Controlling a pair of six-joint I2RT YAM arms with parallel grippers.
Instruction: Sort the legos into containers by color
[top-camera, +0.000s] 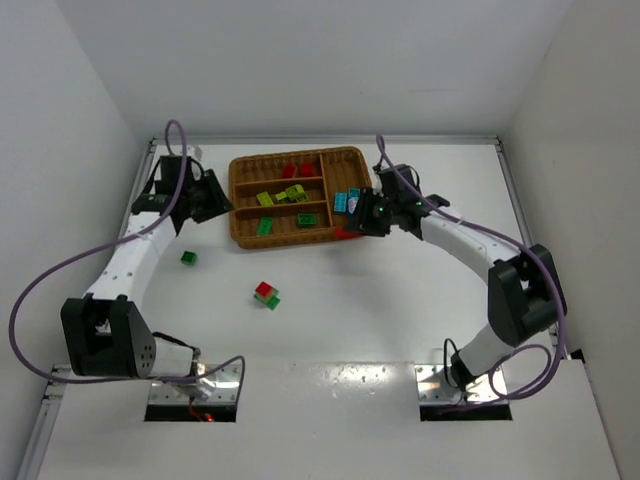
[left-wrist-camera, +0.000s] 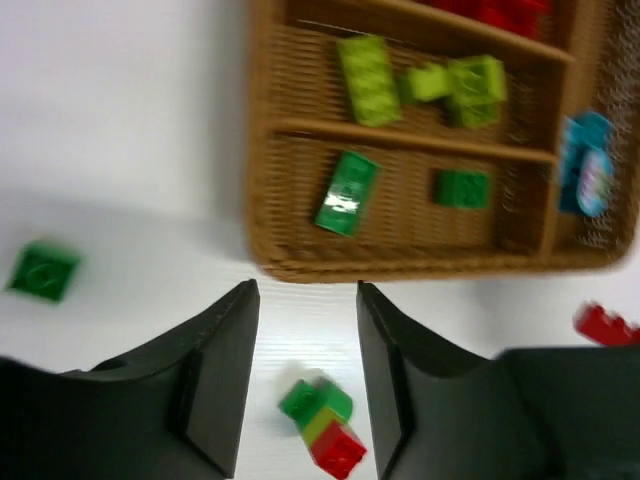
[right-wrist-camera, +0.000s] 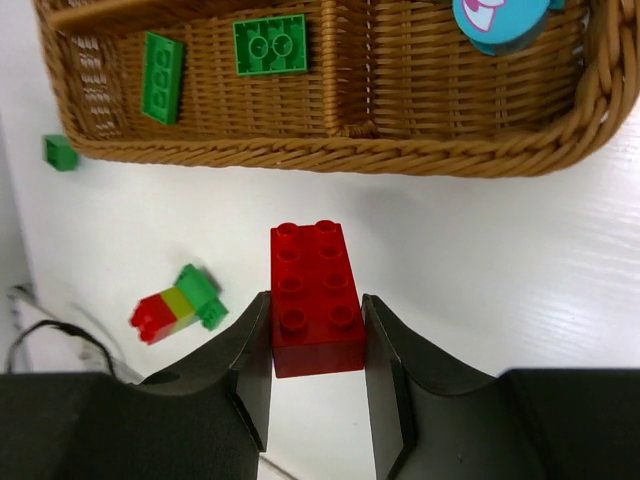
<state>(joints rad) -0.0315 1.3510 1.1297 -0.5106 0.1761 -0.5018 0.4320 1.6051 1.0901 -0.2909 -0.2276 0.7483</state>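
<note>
The brown wicker tray (top-camera: 290, 243) holds red bricks (top-camera: 295, 170) in the back slot, yellow-green bricks (top-camera: 280, 197) in the middle, green bricks (top-camera: 265, 227) in the front and cyan bricks (top-camera: 347, 200) in the cross slot. My right gripper (top-camera: 365, 216) is at the tray's front right corner. In the right wrist view it (right-wrist-camera: 315, 300) is shut on a red 2x4 brick (right-wrist-camera: 316, 270) just outside the tray rim (right-wrist-camera: 330, 158). My left gripper (top-camera: 207, 196) is open and empty beside the tray's left end; its wrist view (left-wrist-camera: 305, 290) shows the tray (left-wrist-camera: 265, 200) ahead.
A red, yellow-green and green stack (top-camera: 266, 294) lies on the white table in front of the tray; it also shows in both wrist views (left-wrist-camera: 322, 420) (right-wrist-camera: 180, 305). A loose green brick (top-camera: 188, 258) lies to its left. White walls close in the table.
</note>
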